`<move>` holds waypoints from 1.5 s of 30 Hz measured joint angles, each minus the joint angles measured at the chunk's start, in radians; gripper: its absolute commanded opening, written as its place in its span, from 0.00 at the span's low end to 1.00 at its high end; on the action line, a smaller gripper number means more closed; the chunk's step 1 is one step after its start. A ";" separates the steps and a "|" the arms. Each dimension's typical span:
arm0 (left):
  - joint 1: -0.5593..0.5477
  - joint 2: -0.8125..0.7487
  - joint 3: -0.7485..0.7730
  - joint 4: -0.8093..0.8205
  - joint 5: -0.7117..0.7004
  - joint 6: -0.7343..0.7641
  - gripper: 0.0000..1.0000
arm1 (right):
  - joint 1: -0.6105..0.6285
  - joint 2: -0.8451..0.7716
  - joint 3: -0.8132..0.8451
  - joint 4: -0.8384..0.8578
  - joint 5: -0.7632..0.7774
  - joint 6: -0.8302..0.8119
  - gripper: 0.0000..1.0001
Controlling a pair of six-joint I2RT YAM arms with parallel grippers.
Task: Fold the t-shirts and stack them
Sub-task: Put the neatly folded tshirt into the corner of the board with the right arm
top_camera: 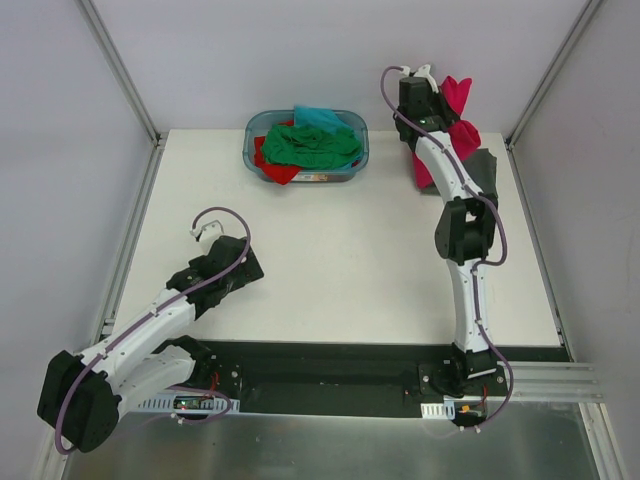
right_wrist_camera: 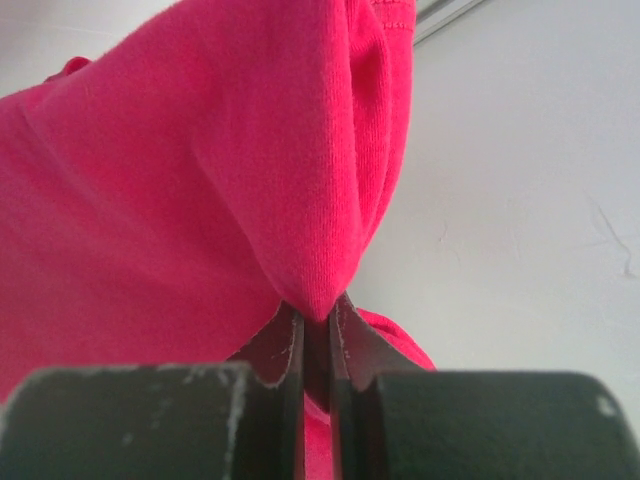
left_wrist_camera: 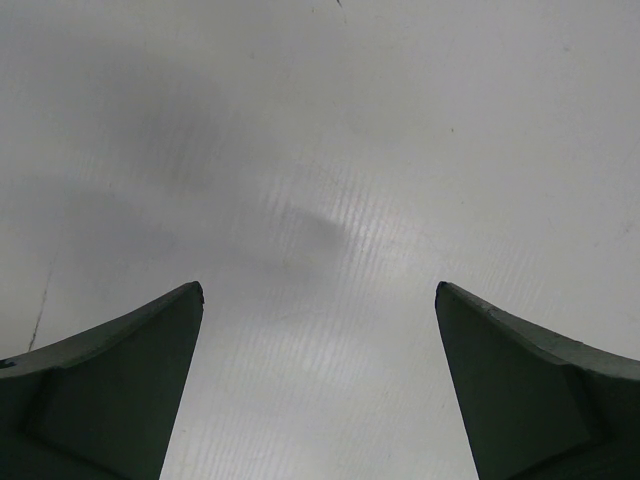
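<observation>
My right gripper (right_wrist_camera: 317, 310) is shut on a fold of the crimson-pink t-shirt (right_wrist_camera: 180, 180), which fills most of the right wrist view. From above, that gripper (top_camera: 438, 92) holds the crimson-pink t-shirt (top_camera: 458, 100) raised at the table's far right corner, over a dark grey t-shirt (top_camera: 484, 172) lying flat there. A green t-shirt (top_camera: 312, 146), a red one (top_camera: 276, 172) and a teal one (top_camera: 322, 117) are piled in the basket. My left gripper (left_wrist_camera: 320, 300) is open over bare table, its fingers (left_wrist_camera: 130, 370) wide apart, at the near left (top_camera: 205, 232).
The blue-green plastic basket (top_camera: 358, 160) stands at the back middle of the white table (top_camera: 330, 270). Metal frame posts rise at the far corners and grey walls enclose the table. A black strip with both arm bases runs along the near edge.
</observation>
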 measured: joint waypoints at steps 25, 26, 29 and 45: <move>0.000 0.074 0.003 0.005 0.001 0.001 0.99 | -0.165 0.066 -0.074 -0.102 -0.150 0.302 0.08; 0.000 0.078 0.004 0.005 0.001 0.001 0.99 | -0.171 0.066 -0.075 -0.108 -0.158 0.319 0.12; 0.000 0.083 0.004 0.005 0.001 0.001 0.99 | -0.184 0.066 -0.080 -0.126 -0.178 0.359 0.39; 0.000 0.076 0.005 0.005 0.018 0.002 0.99 | -0.217 0.004 -0.165 -0.182 -0.249 0.403 0.96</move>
